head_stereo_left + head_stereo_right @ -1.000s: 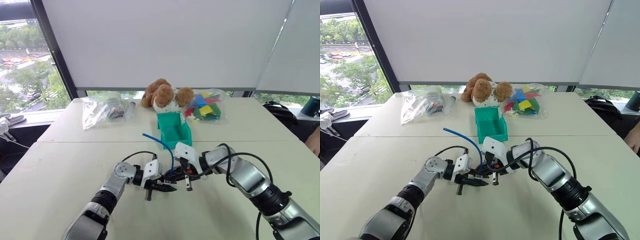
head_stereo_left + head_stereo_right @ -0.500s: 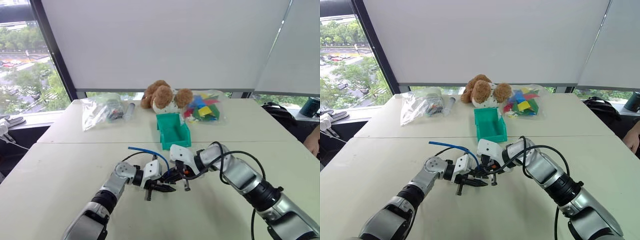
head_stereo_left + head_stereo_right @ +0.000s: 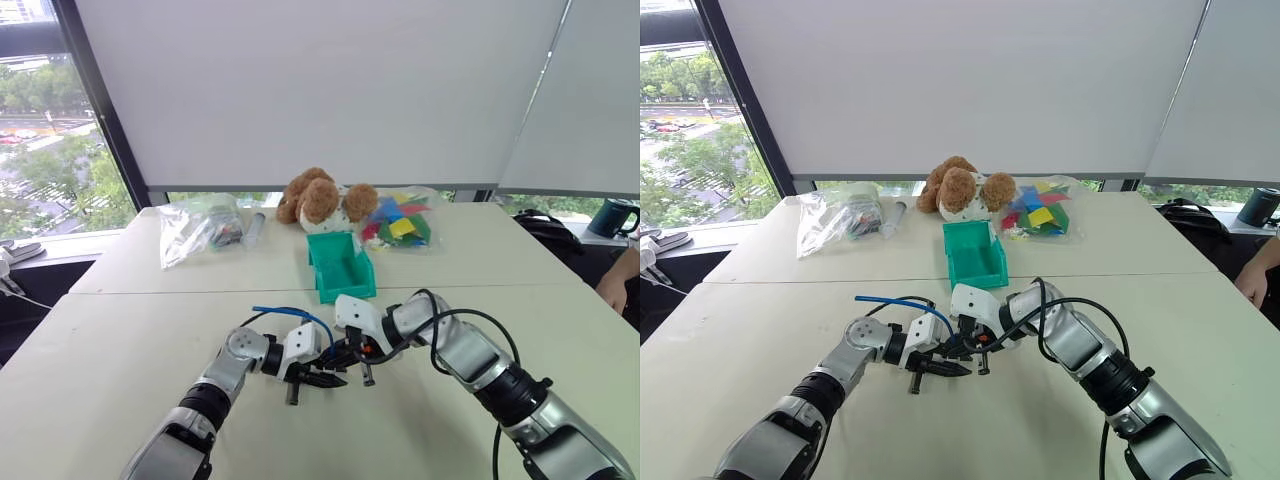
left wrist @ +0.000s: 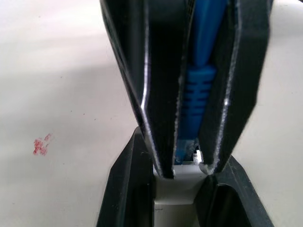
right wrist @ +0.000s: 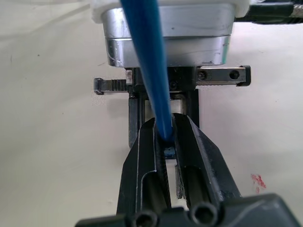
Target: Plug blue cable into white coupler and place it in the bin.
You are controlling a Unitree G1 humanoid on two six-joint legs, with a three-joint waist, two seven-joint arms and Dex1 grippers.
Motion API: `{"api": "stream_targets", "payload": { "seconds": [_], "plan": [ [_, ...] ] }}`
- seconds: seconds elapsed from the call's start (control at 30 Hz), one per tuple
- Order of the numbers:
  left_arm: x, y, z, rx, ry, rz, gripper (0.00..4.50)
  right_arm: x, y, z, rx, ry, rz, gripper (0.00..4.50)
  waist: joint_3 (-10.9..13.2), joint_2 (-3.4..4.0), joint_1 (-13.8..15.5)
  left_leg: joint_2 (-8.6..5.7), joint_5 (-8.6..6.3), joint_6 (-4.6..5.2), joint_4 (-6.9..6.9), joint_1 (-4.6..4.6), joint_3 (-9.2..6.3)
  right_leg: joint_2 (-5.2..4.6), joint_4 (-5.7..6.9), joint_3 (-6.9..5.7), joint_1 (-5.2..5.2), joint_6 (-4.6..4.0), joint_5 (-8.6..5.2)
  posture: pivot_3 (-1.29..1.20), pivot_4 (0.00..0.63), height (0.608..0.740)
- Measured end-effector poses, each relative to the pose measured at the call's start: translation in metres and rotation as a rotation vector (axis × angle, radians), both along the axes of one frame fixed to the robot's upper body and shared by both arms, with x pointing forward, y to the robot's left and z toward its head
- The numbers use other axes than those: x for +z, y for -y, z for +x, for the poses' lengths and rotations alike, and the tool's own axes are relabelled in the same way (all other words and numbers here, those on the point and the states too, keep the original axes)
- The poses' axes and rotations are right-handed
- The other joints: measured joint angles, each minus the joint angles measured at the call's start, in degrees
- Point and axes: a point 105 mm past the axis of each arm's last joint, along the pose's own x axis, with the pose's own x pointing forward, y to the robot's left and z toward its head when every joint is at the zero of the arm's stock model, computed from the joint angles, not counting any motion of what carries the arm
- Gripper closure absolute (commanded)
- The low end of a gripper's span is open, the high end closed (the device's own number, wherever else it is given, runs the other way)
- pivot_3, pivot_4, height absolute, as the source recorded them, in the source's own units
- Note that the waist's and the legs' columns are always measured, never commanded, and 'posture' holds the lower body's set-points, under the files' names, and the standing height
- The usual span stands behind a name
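Our right pincer (image 5: 169, 142) pinched the blue cable (image 3: 895, 301) near-centre over the worktop (image 3: 120, 320). Our left pincer (image 4: 187, 189) flanked the white coupler (image 4: 176, 187), grip unclear, coupler mostly hidden. The bin (image 3: 340, 268) stood farther back.

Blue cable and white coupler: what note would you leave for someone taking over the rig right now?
Right gripper: shut on the blue cable near its plug.
Left gripper: appears shut on the white coupler.
Both meet above the table, in front of the bin.
Done: plug brought to the coupler's mouth; whether it is seated cannot be told.
Left: finish plugging, then place the assembly in the bin.
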Motion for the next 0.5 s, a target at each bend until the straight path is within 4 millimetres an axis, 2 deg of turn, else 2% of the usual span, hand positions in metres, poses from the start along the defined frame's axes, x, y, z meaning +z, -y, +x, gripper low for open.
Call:
{"api": "stream_targets", "payload": {
  "seconds": [0.13,0.33,0.5],
  "plan": [
    [0.001,-0.003,0.002,0.015,-0.005,0.009,0.14,-0.001,-0.002,-0.001,0.005,0.0,0.004,4.5,-0.11,0.01,-0.25,0.0,-0.05,0.08,-0.05,0.0,-0.01,0.0,-0.02,0.0,-0.01,0.0,-0.01,0.0,0.15,0.74],
    [0.0,-0.01,-0.003,0.007,-0.018,0.033,0.06,-0.003,-0.006,0.0,0.008,-0.002,0.011,4.5,-0.33,-0.03,-0.5,0.03,-0.11,0.18,-0.18,0.11,0.0,0.02,-0.02,0.0,-0.01,-0.11,-0.07,0.0,0.15,0.74],
    [0.002,-0.032,-0.004,0.057,-0.038,0.046,0.06,-0.003,-0.007,0.002,0.006,-0.006,0.026,4.5,-0.35,-0.04,-0.56,0.05,-0.11,0.18,-0.49,0.31,-0.01,0.01,-0.01,0.02,-0.02,-0.27,-0.16,0.0,0.15,0.74]
  ]
}}
